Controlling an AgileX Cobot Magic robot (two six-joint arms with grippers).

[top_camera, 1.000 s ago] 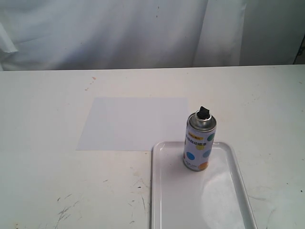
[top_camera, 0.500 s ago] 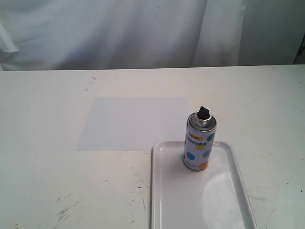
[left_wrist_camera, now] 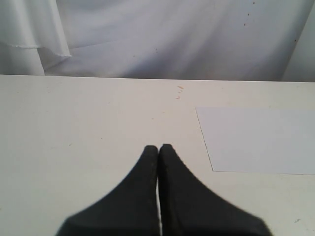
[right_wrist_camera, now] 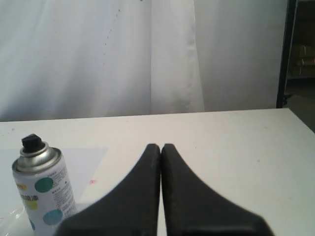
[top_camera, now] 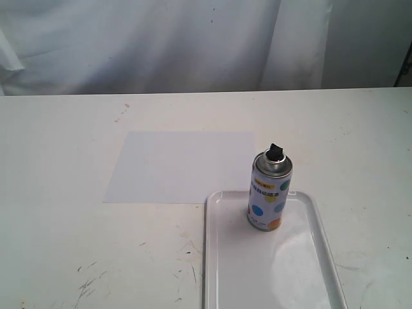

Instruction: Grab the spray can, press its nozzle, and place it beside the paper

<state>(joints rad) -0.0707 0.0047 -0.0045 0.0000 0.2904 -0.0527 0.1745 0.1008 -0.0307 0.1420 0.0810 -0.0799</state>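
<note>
The spray can [top_camera: 269, 193] stands upright at the far end of a glossy white tray [top_camera: 302, 270], its black nozzle [top_camera: 276, 152] on top. The right wrist view also catches the spray can [right_wrist_camera: 43, 194] and its nozzle [right_wrist_camera: 31, 142]. The white paper [top_camera: 180, 166] lies flat on the table, just left of and behind the can. Part of the paper [left_wrist_camera: 256, 140] shows in the left wrist view. My left gripper [left_wrist_camera: 158, 147] is shut and holds nothing. My right gripper [right_wrist_camera: 161, 146] is likewise shut and empty. Neither arm appears in the exterior view.
A white cloth backdrop [top_camera: 193, 45] hangs behind the table's far edge. Dark scuff marks [top_camera: 90, 283] dot the tabletop at the front left. A dark frame [right_wrist_camera: 290, 54] stands beyond the table in the right wrist view.
</note>
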